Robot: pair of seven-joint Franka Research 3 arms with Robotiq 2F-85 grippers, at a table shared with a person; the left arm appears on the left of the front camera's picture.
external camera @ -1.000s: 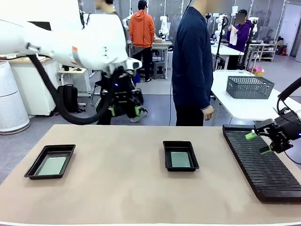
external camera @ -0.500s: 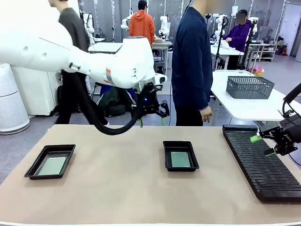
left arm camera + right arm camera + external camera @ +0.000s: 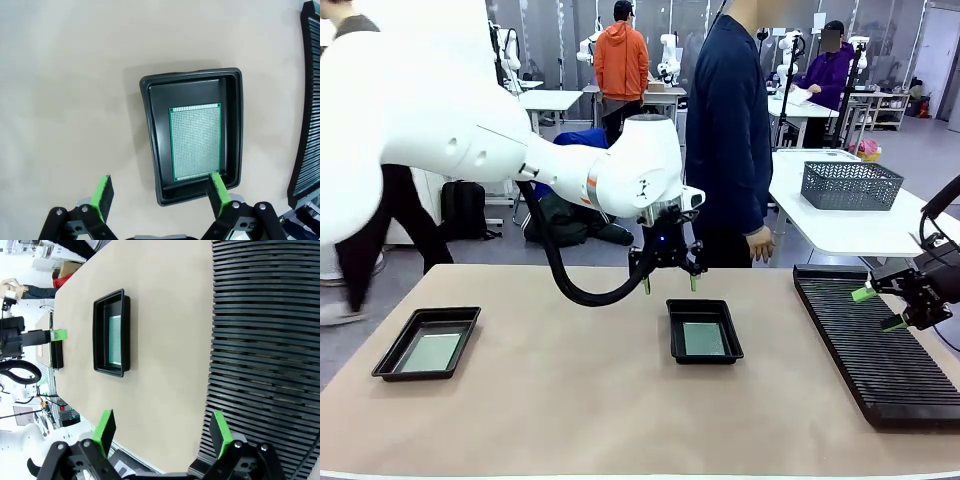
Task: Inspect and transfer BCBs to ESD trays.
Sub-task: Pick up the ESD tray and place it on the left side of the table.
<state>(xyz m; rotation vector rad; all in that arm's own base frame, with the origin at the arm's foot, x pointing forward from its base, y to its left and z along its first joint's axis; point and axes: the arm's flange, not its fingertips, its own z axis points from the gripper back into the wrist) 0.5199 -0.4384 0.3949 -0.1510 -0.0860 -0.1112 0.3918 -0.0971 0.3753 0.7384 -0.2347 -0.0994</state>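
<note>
Two black ESD trays lie on the tan table. The middle tray (image 3: 673, 332) holds a pale green BCB (image 3: 703, 338), and so does the left tray (image 3: 388, 362), whose BCB (image 3: 430, 352) lies flat. My left gripper (image 3: 669, 283) hangs open high above the left rim of the middle tray, with nothing between its fingers. Looking down from the left wrist, that tray (image 3: 155, 145) and its BCB (image 3: 196, 142) sit ahead of the open left gripper (image 3: 160, 195). My right gripper (image 3: 877, 308) stands open and empty over the ribbed rack, and the right wrist view shows the left gripper beside the middle tray (image 3: 98, 335).
A long black ribbed rack (image 3: 880, 350) runs along the right side of the table. At the far side stands a person (image 3: 728, 130) in dark blue, one hand near the table's far edge. A grey mesh basket (image 3: 851, 185) rests on a white table behind.
My left arm has swung right from behind the table's left half to above the middle tray. The right gripper shifted slightly right over the rack. Both stayed open.
</note>
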